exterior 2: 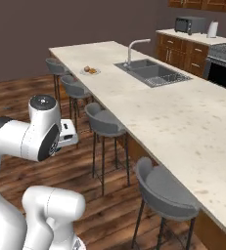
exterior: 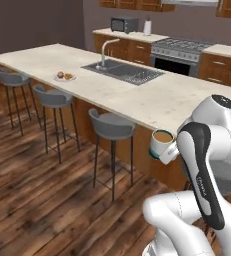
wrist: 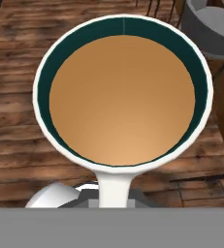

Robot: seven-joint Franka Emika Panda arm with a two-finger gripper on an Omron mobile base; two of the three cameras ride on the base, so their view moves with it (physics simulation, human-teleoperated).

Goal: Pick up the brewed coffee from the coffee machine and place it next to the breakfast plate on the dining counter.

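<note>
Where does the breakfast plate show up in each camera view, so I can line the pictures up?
Left base view: the breakfast plate sits upper left, on the dining counter, left of the sink.
Right base view: the plate sits upper middle, on the counter's near edge, left of the sink.
Hand view: not in it.
Shared landmark: the curved faucet at the sink.

Bare dining counter [exterior: 177,97] stretch beyond grey stools [exterior: 112,125]

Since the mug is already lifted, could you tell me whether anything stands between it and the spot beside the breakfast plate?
Nothing visible blocks it. The mug hangs over the floor beside the dining counter; the breakfast plate sits far along it, with bare stone around it and stools below the edge.
</note>
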